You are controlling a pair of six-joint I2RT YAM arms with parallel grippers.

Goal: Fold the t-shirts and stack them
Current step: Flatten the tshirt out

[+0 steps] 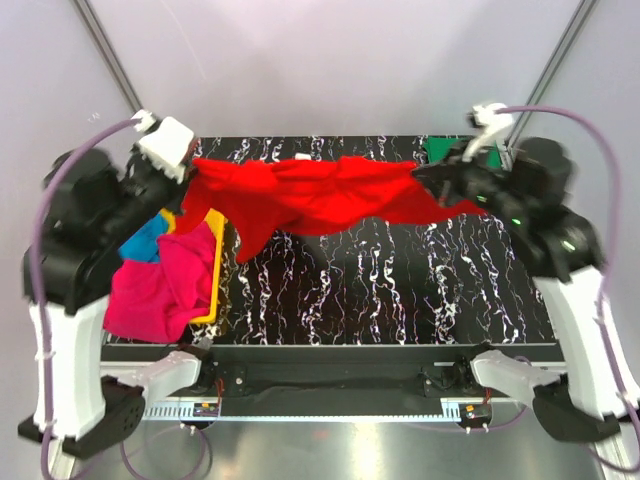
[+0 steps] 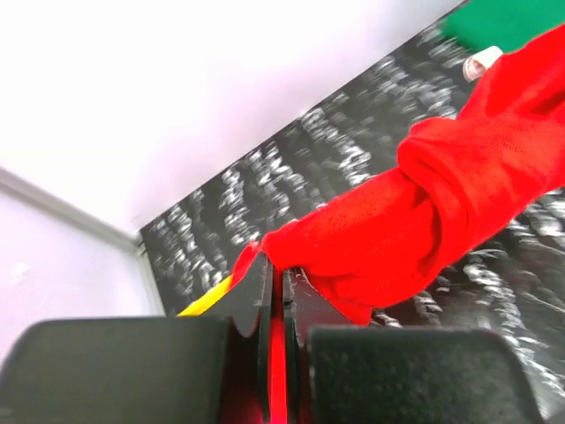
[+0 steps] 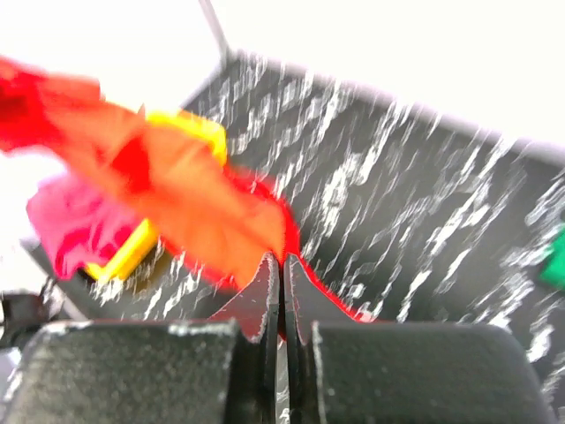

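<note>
The light is bright and even. Behind the red shirt [image 1: 320,200] the white walls [image 1: 320,70] wash out. The left arm [image 1: 100,210] and right arm [image 1: 535,190] at the shirt's ends look smeared. The right wrist view heavily blurs the shirt and the table [image 3: 424,194] beyond it; the left wrist view is sharper but washed white above it.
</note>
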